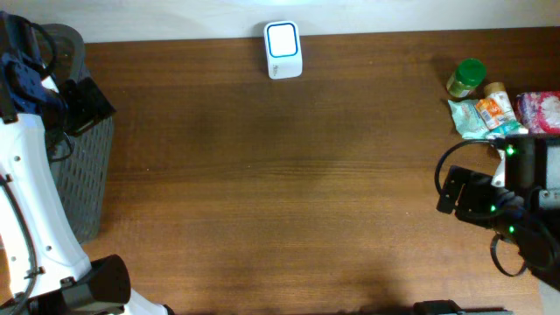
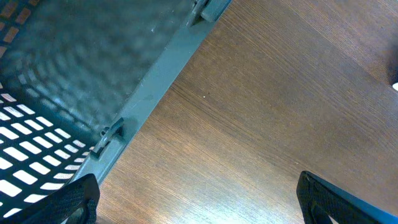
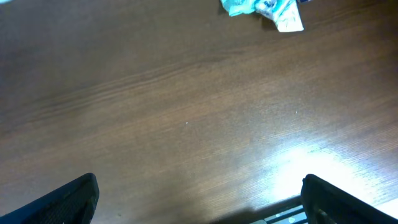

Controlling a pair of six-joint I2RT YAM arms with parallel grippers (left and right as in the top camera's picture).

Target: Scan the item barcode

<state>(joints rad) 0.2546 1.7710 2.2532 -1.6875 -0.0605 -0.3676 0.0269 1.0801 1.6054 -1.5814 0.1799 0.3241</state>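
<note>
Four items bunch at the right edge of the surface overhead, jar, bottle, pouch and bag, well apart from the scanner at the far edge, no label readable. Left wrist: left tool wide open, empty, beside the basket. Right wrist: right tool gapes empty over bare wood, pouch near ahead; it looks light, soft, crinkly, so I'd pinch its flat middle, whereas the stiff jar wants a hold round its body.
</note>
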